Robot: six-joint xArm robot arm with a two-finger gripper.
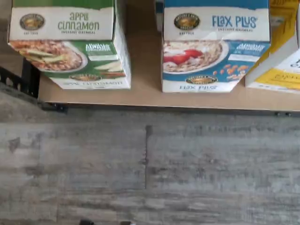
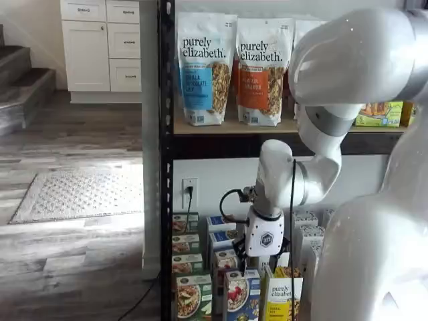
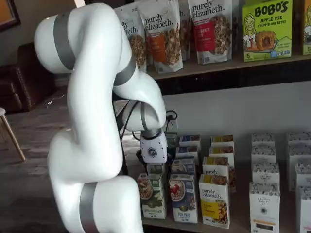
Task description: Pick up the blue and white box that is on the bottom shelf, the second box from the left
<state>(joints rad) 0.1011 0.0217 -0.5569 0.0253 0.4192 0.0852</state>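
Note:
The blue and white box [image 1: 214, 51], marked "Flax Plus", stands upright at the front of the bottom shelf [image 1: 145, 96]. It pictures a bowl of cereal with red berries. It shows in both shelf views [image 2: 242, 294] [image 3: 183, 196], between a green carton and a yellow carton. My gripper [image 2: 263, 261] hangs above and in front of the front row, over the floor; in a shelf view [image 3: 155, 166] it appears above the green carton's row. Its white body shows, but the fingers are too dark and small to tell whether they are open or shut. It holds nothing that I can see.
A green "Apple Cinnamon" carton [image 1: 70, 44] stands left of the blue box, a yellow "purely elizabeth" carton [image 1: 281, 51] right of it. More cartons stand in rows behind [image 3: 218, 145]. Tall granola bags [image 2: 204, 67] fill the tier above. A black rack post [image 2: 165, 167] stands at the left.

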